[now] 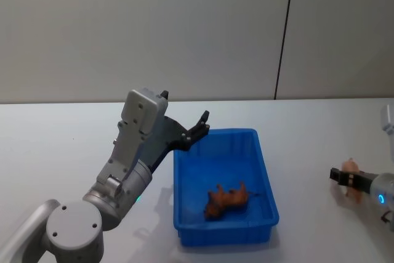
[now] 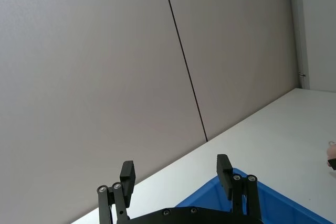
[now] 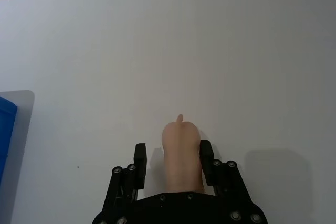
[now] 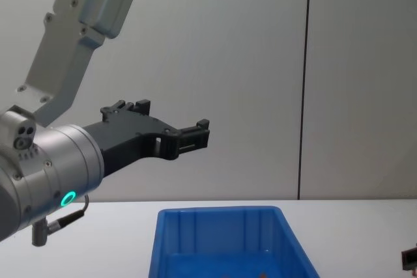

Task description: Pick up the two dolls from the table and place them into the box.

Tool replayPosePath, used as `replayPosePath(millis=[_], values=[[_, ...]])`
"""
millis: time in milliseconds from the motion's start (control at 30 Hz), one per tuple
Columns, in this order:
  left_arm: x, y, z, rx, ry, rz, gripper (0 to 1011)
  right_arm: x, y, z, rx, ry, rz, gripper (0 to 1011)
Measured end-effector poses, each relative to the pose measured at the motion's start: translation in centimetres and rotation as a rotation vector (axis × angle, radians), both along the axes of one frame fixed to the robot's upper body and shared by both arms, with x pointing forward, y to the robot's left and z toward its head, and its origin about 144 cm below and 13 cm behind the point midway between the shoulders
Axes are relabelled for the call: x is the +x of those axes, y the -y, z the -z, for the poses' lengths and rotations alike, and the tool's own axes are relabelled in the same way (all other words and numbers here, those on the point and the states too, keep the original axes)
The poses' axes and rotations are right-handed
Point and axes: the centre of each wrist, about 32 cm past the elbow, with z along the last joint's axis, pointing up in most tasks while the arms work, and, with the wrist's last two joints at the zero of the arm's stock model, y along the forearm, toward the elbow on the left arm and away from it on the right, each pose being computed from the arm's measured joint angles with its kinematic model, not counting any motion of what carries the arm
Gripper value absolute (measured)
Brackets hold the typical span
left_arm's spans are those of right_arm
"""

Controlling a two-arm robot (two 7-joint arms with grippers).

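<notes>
While the left gripper (image 2: pixel 176 170) hangs in the air with its 2 fingers (image 2: pixel 127 172) spread wide and nothing between them, the blue bin (image 1: pixel 218 132) sits below it. In the head view the fingertips stand over the bin's back left corner, and the chest view shows clear space between them and the rim.

Down and to the right of that gripper, the reddish-brown doll (image 1: pixel 228 200) lies on the bin floor, nearer the front wall than the back.

The right gripper (image 3: pixel 172 151) is low over the white table (image 1: pixel 308 127), with the bin well apart on its left. Its jaws are parted, and the pale doll (image 3: pixel 181 145) lies between them. 1 finger (image 3: pixel 206 151) touches the doll's side, or is just beside it. The other finger has a visible gap before the doll, so the jaws are not clamped on it. The doll's rounded end pokes a little past the fingertips, and the doll seems to rest on the table.
</notes>
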Motion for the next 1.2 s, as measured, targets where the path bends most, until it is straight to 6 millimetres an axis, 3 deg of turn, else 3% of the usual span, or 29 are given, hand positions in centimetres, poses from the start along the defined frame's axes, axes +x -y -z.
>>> replayPosePath(millis=[33, 233, 333, 767, 1200], values=[[0.0, 0.0, 0.0, 0.000, 0.000, 0.000, 999, 0.1, 0.0, 0.0, 0.000, -0.001, -0.001, 616], [0.0, 0.0, 0.0, 0.000, 0.000, 0.000, 999, 0.1, 0.0, 0.0, 0.000, 0.004, -0.004, 397], [0.0, 0.0, 0.0, 0.000, 0.000, 0.000, 999, 0.0, -0.1, -0.1, 0.002, 0.014, -0.009, 351], [0.0, 0.0, 0.0, 0.000, 0.000, 0.000, 999, -0.4, -0.1, -1.5, 0.023, 0.139, -0.062, 351], [0.0, 0.0, 0.0, 0.000, 0.000, 0.000, 999, -0.6, -0.4, -4.5, 0.112, 0.310, -0.189, 351]])
